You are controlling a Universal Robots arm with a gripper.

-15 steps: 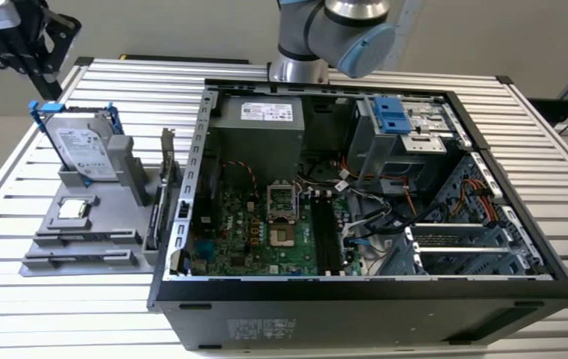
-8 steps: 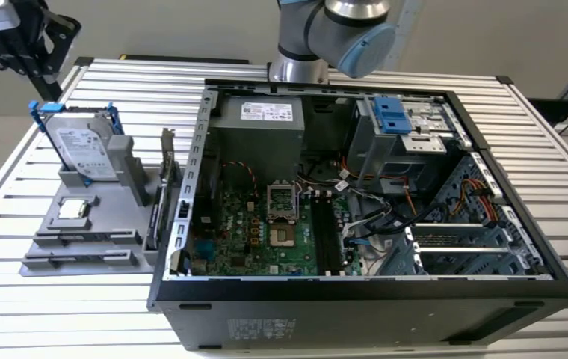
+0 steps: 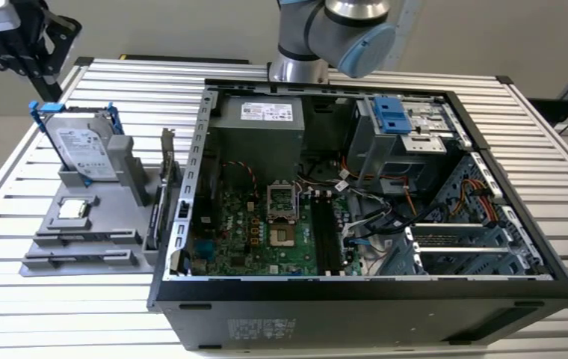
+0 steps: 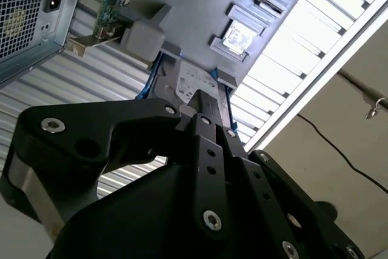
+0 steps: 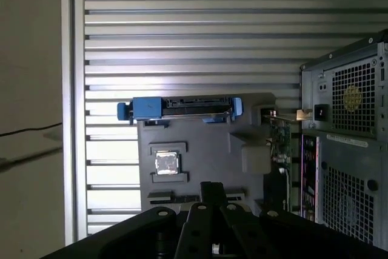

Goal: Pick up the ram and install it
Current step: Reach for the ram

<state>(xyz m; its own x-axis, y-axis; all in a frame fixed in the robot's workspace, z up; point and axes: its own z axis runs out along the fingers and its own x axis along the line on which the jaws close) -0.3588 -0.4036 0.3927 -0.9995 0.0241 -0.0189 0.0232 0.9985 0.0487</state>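
My gripper (image 3: pixel 35 56) hangs high above the back left corner of the table in the exterior view, well clear of the grey parts holder (image 3: pixel 114 247). In both wrist views its fingers (image 4: pixel 206 102) (image 5: pixel 212 187) are pressed together, with nothing visible between them. I can pick out the ram. The long dark memory slots (image 3: pixel 326 233) beside the processor socket (image 3: pixel 281 198) are too dark to tell whether a stick sits in them. The holder's two front rails (image 3: pixel 77 239) hold thin, dark ram sticks.
The holder carries an upright hard drive in a blue frame (image 3: pixel 83 149), a square silver processor (image 3: pixel 72 209) and an upright card with a metal bracket (image 3: pixel 167 194). The open computer case (image 3: pixel 364 292) fills the table's middle and right. The arm's base (image 3: pixel 309 45) stands behind it.
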